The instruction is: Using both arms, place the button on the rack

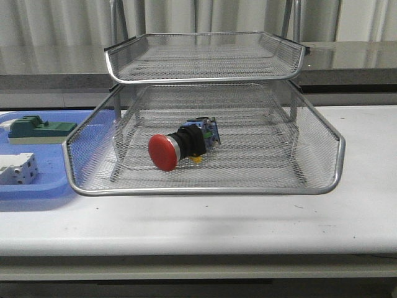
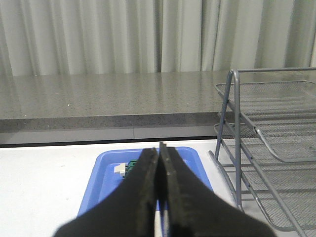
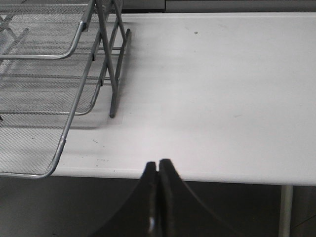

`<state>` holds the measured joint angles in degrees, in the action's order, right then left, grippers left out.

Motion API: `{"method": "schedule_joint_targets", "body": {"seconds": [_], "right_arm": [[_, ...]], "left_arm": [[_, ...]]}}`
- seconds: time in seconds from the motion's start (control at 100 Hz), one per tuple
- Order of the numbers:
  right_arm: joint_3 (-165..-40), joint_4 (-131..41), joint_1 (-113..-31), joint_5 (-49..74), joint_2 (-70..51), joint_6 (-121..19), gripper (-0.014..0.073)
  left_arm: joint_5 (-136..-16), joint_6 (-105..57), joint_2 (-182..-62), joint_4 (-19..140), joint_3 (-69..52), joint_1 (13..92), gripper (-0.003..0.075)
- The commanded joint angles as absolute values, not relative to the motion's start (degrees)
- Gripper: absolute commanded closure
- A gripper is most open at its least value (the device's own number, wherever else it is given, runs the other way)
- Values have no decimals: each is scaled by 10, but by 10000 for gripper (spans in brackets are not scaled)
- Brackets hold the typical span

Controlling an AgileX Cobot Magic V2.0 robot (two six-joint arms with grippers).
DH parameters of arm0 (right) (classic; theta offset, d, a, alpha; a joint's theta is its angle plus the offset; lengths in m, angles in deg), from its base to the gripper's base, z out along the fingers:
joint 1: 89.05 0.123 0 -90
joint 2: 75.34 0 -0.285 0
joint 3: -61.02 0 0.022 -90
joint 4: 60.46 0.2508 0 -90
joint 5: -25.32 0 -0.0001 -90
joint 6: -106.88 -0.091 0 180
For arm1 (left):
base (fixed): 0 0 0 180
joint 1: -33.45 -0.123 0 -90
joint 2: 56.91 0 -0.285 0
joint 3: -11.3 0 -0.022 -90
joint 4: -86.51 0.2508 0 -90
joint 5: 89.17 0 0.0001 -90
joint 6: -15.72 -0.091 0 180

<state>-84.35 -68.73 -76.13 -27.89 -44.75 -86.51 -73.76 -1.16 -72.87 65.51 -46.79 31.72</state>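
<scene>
- Soft, even indoor light fills all three views; nothing is dim and nothing is blown out.
- The white table [image 1: 347, 217] shows a broad pale sheen in the right wrist view.
- The rack [image 1: 205, 186] casts only a faint, diffuse shadow along its front edge, and its mesh throws fine shading on the table beneath.
- The button [image 1: 180, 144] is reasonably sharp in the front view.
- The left gripper [image 2: 159, 197] and right gripper [image 3: 158, 197] appear as dark, slightly soft shapes close to the lens.
</scene>
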Motion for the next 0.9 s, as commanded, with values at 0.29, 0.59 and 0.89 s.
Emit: {"method": "schedule_joint_targets", "body": {"seconds": [0.29, 0.59, 0.89], "right_arm": [[-858, -651, -763, -171, -437, -866, 662], [-858, -514, -763, -183, -306, -866, 660], [-858, -443, -732, -193, -128, -812, 660]], "left_arm": [[-784, -7, -734, 645, -452, 315, 741], [-784, -7, -734, 645, -452, 315, 741], [-784, -7, -734, 645, -452, 315, 741]]}}
